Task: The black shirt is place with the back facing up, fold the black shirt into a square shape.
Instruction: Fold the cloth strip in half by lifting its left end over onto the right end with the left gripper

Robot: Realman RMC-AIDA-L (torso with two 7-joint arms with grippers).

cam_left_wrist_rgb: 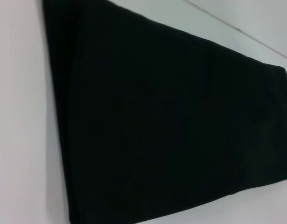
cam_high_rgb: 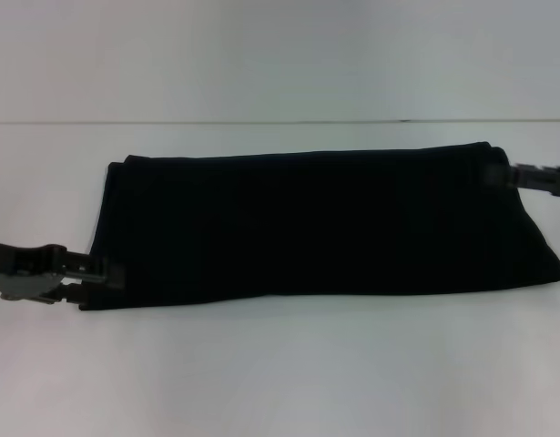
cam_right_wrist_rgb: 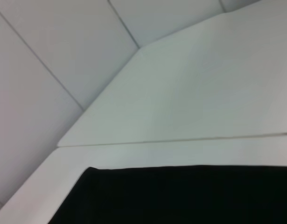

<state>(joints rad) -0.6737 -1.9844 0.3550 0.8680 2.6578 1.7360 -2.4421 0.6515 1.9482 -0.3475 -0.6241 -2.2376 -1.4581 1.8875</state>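
Note:
The black shirt (cam_high_rgb: 316, 223) lies flat on the white table (cam_high_rgb: 280, 364), folded into a long band running left to right. My left gripper (cam_high_rgb: 97, 271) reaches in from the left and hovers above the shirt at its near left corner. My right gripper (cam_high_rgb: 500, 175) comes in from the right and is above the far right corner. In the left wrist view the black shirt (cam_left_wrist_rgb: 171, 121) fills most of the picture. The right wrist view shows one edge of the black shirt (cam_right_wrist_rgb: 180, 196) with bare table beyond it. No lettering shows on the fabric.
A seam in the table top runs behind the shirt, with more white table beyond it. A seam in the table top (cam_right_wrist_rgb: 180, 140) lies just past the shirt's edge in the right wrist view.

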